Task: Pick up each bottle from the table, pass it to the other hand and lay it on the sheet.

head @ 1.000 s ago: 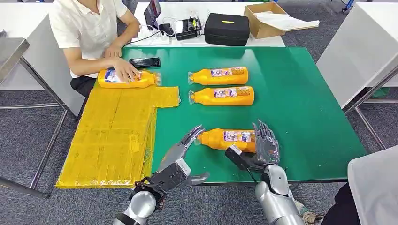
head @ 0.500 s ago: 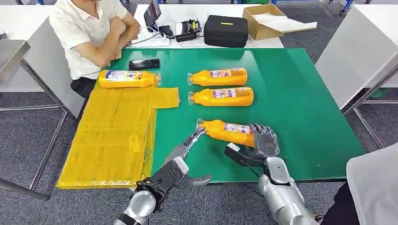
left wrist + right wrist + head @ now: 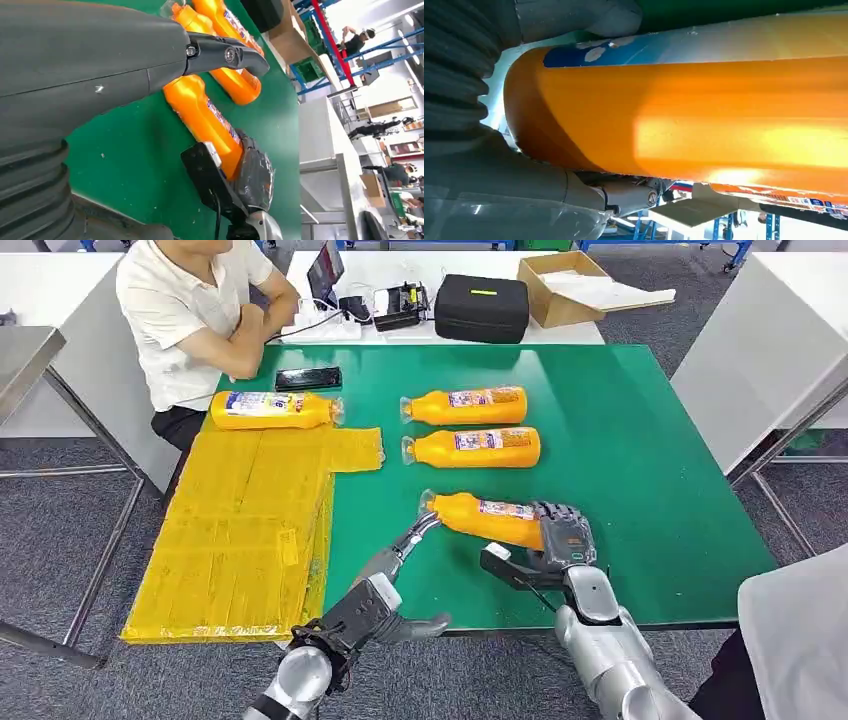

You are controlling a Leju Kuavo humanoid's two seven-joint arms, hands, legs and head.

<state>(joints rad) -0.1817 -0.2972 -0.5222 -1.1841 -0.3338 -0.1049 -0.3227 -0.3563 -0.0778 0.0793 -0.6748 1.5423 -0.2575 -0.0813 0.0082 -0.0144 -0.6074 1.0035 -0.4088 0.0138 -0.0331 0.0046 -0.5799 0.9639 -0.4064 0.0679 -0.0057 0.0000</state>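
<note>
Your right hand (image 3: 562, 537) grips the base end of the orange bottle (image 3: 484, 519) over the green table (image 3: 640, 480). Your left hand (image 3: 398, 558) is empty, fingers spread, its fingertips close beside the bottle's cap end.

Bright even light, soft shadows, blurred close-up

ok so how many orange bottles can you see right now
4. One bottle lies at the sheet's far edge, two lie side by side mid-table, and one is held in the right hand. None seem hidden.
</note>
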